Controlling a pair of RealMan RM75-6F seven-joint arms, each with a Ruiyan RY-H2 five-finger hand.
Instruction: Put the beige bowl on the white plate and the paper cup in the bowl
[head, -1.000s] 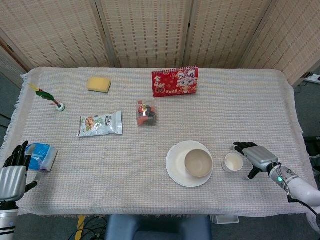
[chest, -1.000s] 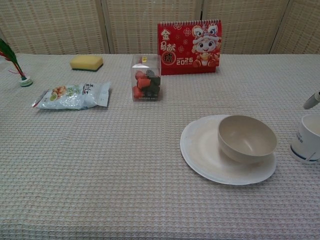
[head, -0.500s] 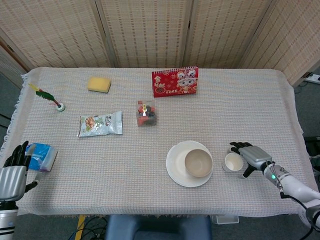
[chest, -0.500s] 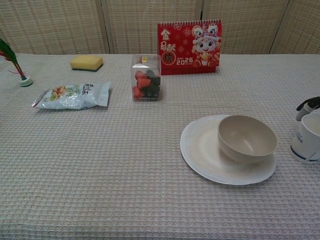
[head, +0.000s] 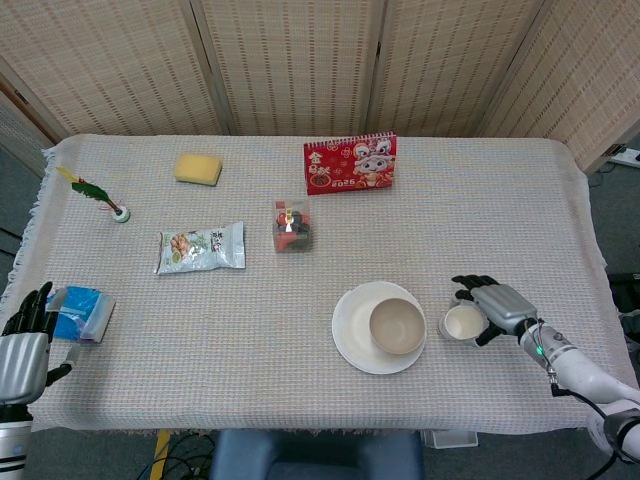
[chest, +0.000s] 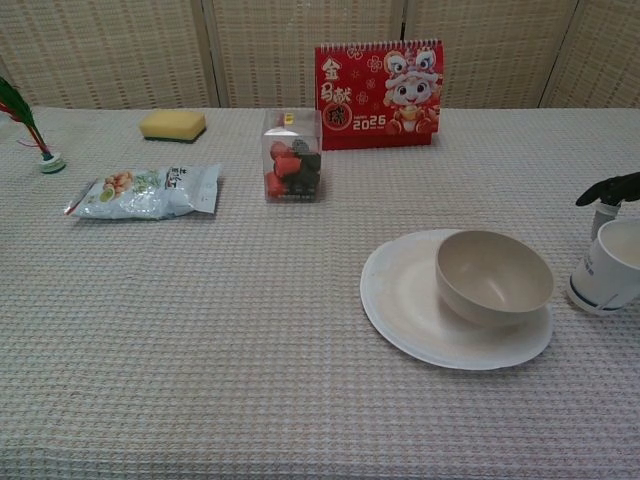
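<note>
The beige bowl (head: 397, 326) sits on the right side of the white plate (head: 352, 331), also seen as bowl (chest: 494, 277) on plate (chest: 400, 295) in the chest view. Just right of the plate stands the white paper cup (head: 463, 322), leaning a little in the chest view (chest: 608, 275). My right hand (head: 495, 305) wraps around the cup from the right, with fingers (chest: 610, 188) over its far side and the thumb on the near side. My left hand (head: 25, 345) rests at the front left table edge, fingers apart, holding nothing.
A blue packet (head: 82, 312) lies beside my left hand. Further back are a snack bag (head: 200, 248), a clear box of red items (head: 292, 226), a red calendar (head: 350, 163), a yellow sponge (head: 198, 168) and a green feathered toy (head: 98, 194).
My right hand moved left and closed around the paper cup. The cup shifted slightly toward the plate and now leans. The left hand stayed put.
</note>
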